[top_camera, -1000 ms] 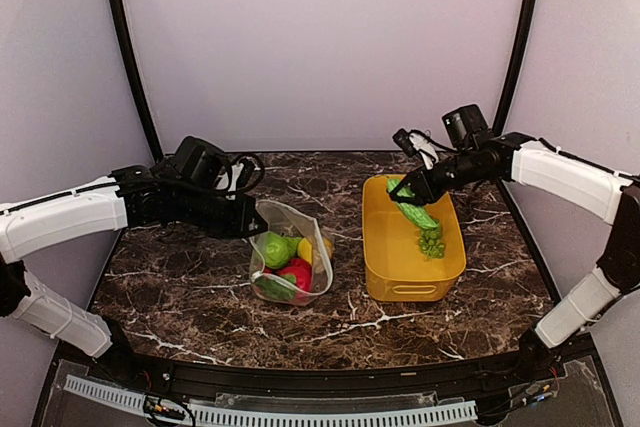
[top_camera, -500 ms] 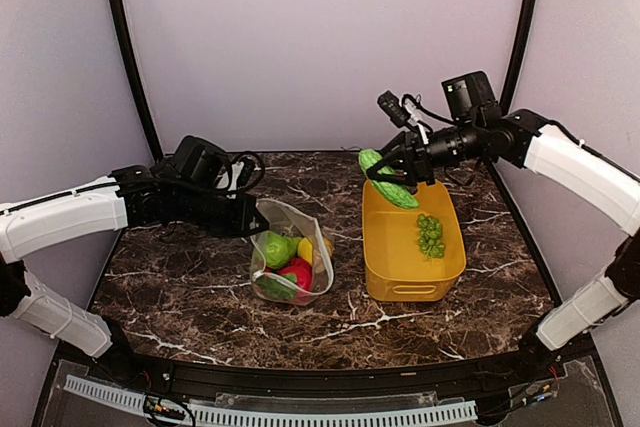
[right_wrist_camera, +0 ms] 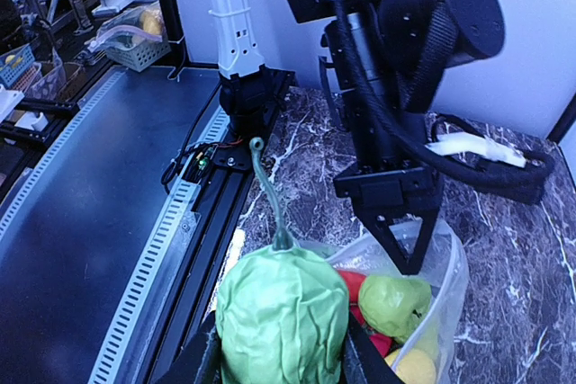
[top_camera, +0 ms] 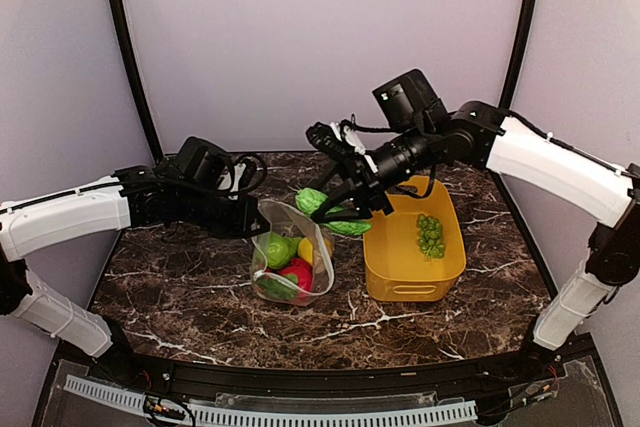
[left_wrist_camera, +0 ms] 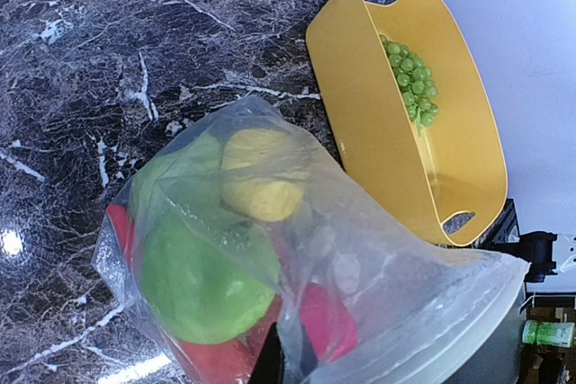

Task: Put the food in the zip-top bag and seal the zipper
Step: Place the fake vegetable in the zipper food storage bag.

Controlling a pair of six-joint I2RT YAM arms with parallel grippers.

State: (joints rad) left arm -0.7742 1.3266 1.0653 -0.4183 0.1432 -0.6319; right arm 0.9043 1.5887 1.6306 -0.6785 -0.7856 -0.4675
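The clear zip-top bag (top_camera: 312, 267) stands open on the marble table, holding a yellow lemon (left_wrist_camera: 261, 186), a green round fruit (left_wrist_camera: 202, 281) and red pieces (left_wrist_camera: 328, 321). My left gripper (top_camera: 251, 221) is shut on the bag's left rear rim, and its fingers (left_wrist_camera: 268, 368) pinch the plastic. The zipper strip (left_wrist_camera: 450, 308) runs along the open mouth. My right gripper (top_camera: 345, 209) is shut on a green leafy vegetable (right_wrist_camera: 283, 317), held just above and behind the bag's mouth (right_wrist_camera: 432, 258). A bunch of green grapes (top_camera: 430, 235) lies in the yellow bin (top_camera: 385, 257).
The yellow bin stands right of the bag, close beside it, and also shows in the left wrist view (left_wrist_camera: 378, 132). The left arm's gripper body (right_wrist_camera: 391, 195) sits at the bag's far rim in the right wrist view. The table's front rail (top_camera: 270, 409) runs along the near edge.
My right gripper lifted the green leafy vegetable out of the yellow bin and carried it left to the bag's mouth. The left gripper and bag stayed put.
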